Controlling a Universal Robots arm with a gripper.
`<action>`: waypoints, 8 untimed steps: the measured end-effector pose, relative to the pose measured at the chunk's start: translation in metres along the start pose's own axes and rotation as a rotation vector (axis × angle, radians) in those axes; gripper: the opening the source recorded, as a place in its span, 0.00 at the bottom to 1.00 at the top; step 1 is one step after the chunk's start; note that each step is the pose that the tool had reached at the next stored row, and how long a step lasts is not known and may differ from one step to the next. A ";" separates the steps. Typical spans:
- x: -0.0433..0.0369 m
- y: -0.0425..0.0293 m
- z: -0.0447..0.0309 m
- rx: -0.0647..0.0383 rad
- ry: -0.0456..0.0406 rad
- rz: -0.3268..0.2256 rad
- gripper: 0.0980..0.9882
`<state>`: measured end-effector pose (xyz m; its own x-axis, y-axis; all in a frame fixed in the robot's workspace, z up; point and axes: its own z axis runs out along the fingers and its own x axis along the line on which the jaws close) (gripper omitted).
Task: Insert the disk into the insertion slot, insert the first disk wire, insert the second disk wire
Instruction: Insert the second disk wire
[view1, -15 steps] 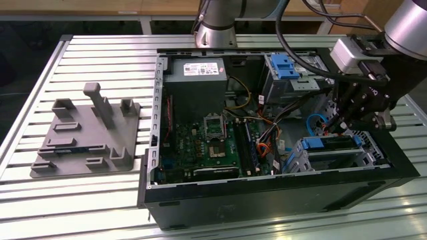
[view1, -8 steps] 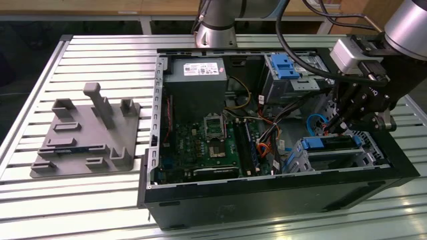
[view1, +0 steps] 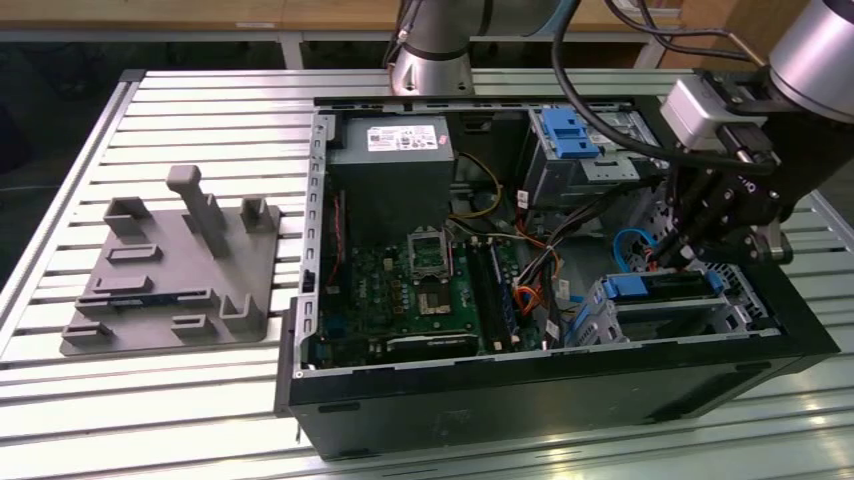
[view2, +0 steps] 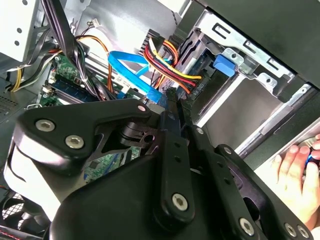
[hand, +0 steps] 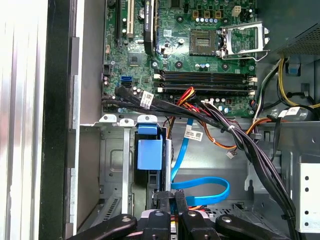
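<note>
Gripper fingers tips hidden behind disk connector, blue cable beside

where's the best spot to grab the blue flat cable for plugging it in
Probably the stiff plug at the end of the blue flat cable, not its limp loop, which would just bend. Pinch across the plug's flat faces, coming in from the case's open side, since the black wire bundle crowds the space beside it.

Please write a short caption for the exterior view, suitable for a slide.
Robot gripper lowered into an open computer case, just above the blue-framed disk seated in the insertion slot, near its cables.
</note>
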<state>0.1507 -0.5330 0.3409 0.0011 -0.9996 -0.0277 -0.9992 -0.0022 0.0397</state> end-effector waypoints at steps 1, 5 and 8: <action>0.0005 0.0000 0.0002 0.000 -0.0001 0.000 0.07; 0.0030 0.0000 0.0006 0.000 -0.0001 0.000 0.07; 0.0047 -0.0001 0.0012 0.000 -0.0013 0.000 0.07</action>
<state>0.1507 -0.5377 0.3396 0.0008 -0.9996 -0.0290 -0.9992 -0.0020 0.0398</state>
